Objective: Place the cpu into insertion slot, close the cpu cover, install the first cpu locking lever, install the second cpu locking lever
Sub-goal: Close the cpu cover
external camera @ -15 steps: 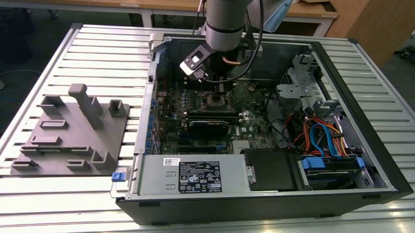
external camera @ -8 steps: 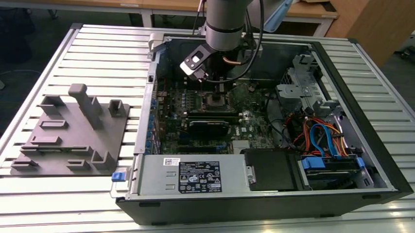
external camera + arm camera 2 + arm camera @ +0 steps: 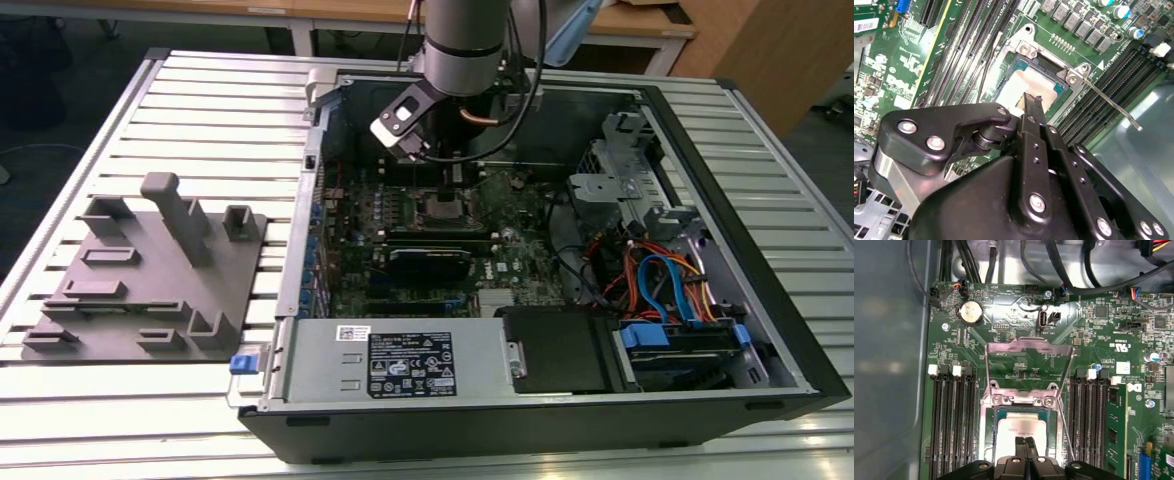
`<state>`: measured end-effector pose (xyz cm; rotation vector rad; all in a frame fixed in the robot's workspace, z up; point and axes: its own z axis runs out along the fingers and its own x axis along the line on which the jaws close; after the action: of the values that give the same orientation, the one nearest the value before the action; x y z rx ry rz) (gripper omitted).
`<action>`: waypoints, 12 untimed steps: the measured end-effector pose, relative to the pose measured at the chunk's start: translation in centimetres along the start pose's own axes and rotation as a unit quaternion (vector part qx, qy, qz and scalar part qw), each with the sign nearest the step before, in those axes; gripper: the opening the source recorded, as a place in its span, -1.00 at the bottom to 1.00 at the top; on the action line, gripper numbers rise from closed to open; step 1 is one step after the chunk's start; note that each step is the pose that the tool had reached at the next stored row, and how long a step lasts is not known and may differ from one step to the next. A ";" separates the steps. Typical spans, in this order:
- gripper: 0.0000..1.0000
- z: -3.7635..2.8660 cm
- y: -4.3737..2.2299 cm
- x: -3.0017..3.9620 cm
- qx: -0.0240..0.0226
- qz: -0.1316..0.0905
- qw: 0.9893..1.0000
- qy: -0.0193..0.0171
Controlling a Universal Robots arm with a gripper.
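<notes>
The cpu [image 3: 1015, 424], a flat square chip with a silver top, lies in the insertion slot [image 3: 995, 413] on the green board. My gripper [image 3: 1025, 441] is shut, with nothing between its fingers. Its tips hang over the chip's near edge, and I cannot tell whether they touch it. The cpu cover [image 3: 1029, 344], a thin silver frame, stands swung open behind the slot. A thin locking lever [image 3: 1066, 427] slants up beside the slot. In the second wrist view the gripper [image 3: 1032, 101] points at the cpu [image 3: 1015, 86], and the lever [image 3: 1114, 107] juts out free. In the exterior view the gripper [image 3: 447, 182] is inside the case.
Long black memory slots [image 3: 951, 420] flank the socket on both sides. A coin battery [image 3: 970, 312] and black cables [image 3: 1054, 260] lie beyond it. A grey fixture plate [image 3: 147, 270] sits at the exterior view's left, and the power supply [image 3: 387, 365] and drive bay cables [image 3: 661, 285] are nearer.
</notes>
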<state>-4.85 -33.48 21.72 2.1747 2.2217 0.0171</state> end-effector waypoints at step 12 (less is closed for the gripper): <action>-0.80 -0.80 0.49 -0.02 0.003 0.000 1.000 0.000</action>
<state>-4.38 -33.48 22.54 2.1778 2.2251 0.0102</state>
